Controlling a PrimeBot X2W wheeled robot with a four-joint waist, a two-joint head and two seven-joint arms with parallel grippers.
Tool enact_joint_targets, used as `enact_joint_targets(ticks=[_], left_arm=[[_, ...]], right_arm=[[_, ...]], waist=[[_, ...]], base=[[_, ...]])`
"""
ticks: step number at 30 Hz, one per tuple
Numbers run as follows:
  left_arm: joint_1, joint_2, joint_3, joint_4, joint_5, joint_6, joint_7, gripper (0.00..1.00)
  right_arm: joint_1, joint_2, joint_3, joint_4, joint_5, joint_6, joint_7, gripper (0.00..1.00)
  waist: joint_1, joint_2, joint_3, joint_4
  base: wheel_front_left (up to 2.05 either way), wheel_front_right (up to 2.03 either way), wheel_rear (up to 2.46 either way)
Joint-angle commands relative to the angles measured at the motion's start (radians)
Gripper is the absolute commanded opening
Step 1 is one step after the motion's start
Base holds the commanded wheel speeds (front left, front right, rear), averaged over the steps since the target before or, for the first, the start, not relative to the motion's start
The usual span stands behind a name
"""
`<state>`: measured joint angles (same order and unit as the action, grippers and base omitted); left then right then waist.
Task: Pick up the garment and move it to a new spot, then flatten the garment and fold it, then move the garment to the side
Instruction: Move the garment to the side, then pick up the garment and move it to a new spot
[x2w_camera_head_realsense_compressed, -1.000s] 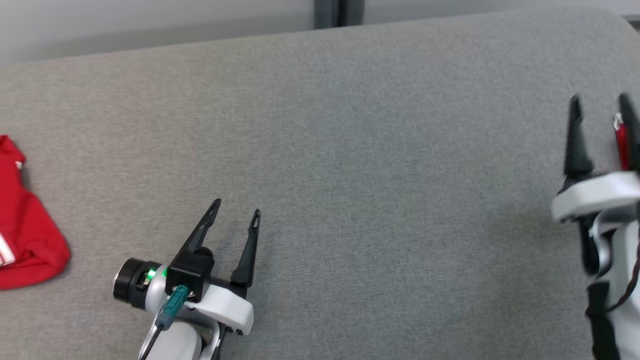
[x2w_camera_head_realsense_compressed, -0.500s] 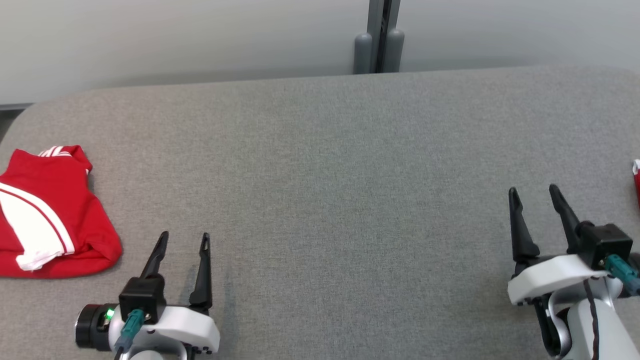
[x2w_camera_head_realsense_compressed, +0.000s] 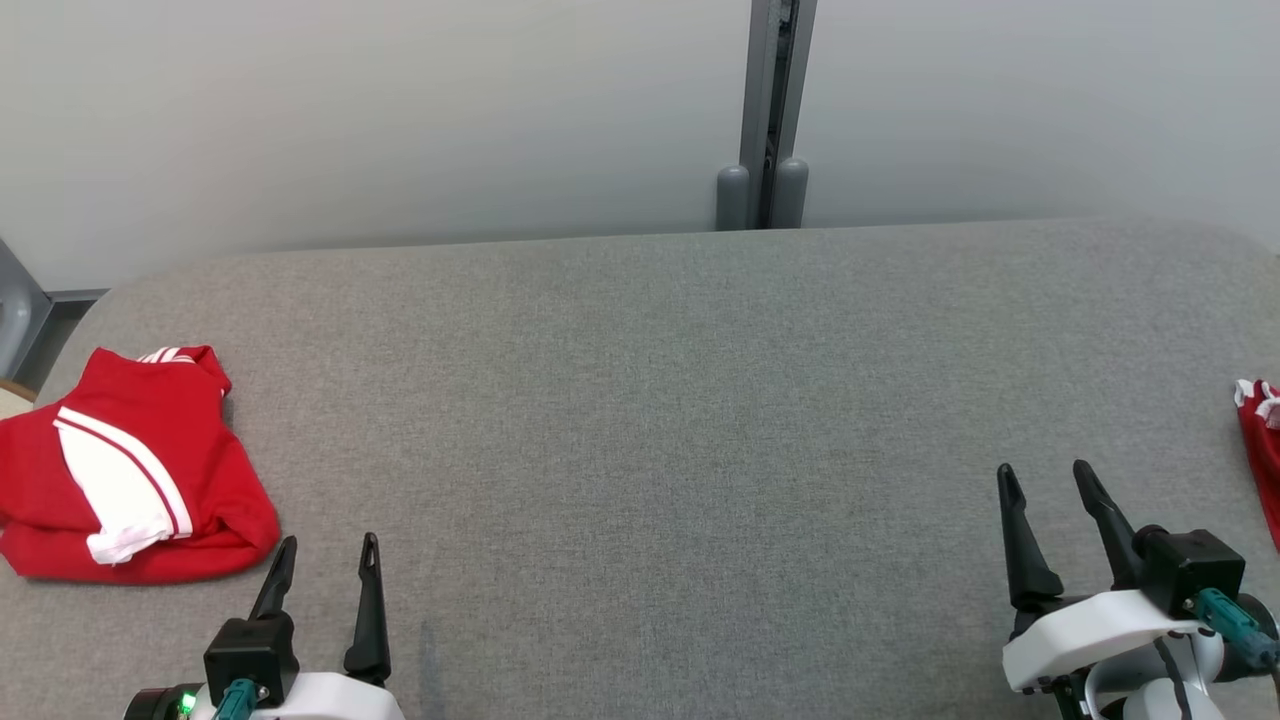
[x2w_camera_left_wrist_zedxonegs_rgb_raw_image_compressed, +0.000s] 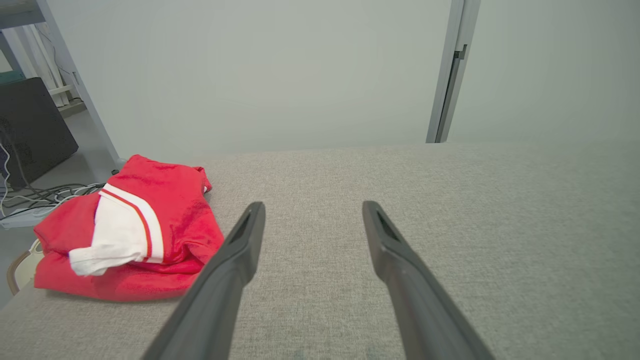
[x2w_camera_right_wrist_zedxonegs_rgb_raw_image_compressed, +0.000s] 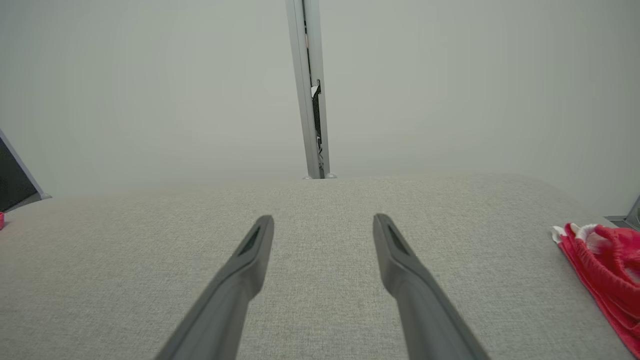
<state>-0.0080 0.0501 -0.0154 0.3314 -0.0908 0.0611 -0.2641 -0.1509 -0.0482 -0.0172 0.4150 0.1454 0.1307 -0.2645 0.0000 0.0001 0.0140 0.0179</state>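
Note:
A folded red garment with white stripes lies at the left end of the grey padded table; it also shows in the left wrist view. My left gripper stands open just right of it, nothing between its fingers. At the lower right my right gripper is open too, empty. Another red and white garment lies at the table's right edge, right of the right gripper.
A pale wall rises behind the table with a grey vertical post at its middle. Left of the table, in the left wrist view, are a dark box and cables on the floor.
The head camera has tilted up, showing more wall and the whole folded garment. Both grippers have drawn back toward the near edge; both stay open.

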Motion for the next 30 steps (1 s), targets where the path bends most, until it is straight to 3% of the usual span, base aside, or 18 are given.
enact_joint_targets(ticks=[1, 18, 30], left_arm=[[0.010, 0.002, 0.008, -0.002, 0.004, -0.004, 0.000, 1.00], [0.013, 0.002, 0.001, 0.003, -0.026, 0.010, 0.000, 1.00], [-0.001, 0.002, -0.001, -0.012, -0.049, 0.031, 0.000, 1.00]], right_arm=[[0.015, -0.005, 0.010, -0.006, 0.006, 0.000, 0.000, 1.00], [0.024, -0.005, 0.035, -0.005, 0.022, 0.000, 0.000, 1.00], [0.022, -0.005, 0.046, -0.011, 0.001, 0.000, 0.000, 1.00]], waist=[[0.0000, -0.0001, -0.010, -0.001], [0.0000, -0.0001, -0.004, 0.027], [0.0000, -0.0001, 0.034, 0.239]], base=[[0.00, 0.00, 0.00], [0.00, 0.00, 0.00], [0.00, 0.00, 0.00]])
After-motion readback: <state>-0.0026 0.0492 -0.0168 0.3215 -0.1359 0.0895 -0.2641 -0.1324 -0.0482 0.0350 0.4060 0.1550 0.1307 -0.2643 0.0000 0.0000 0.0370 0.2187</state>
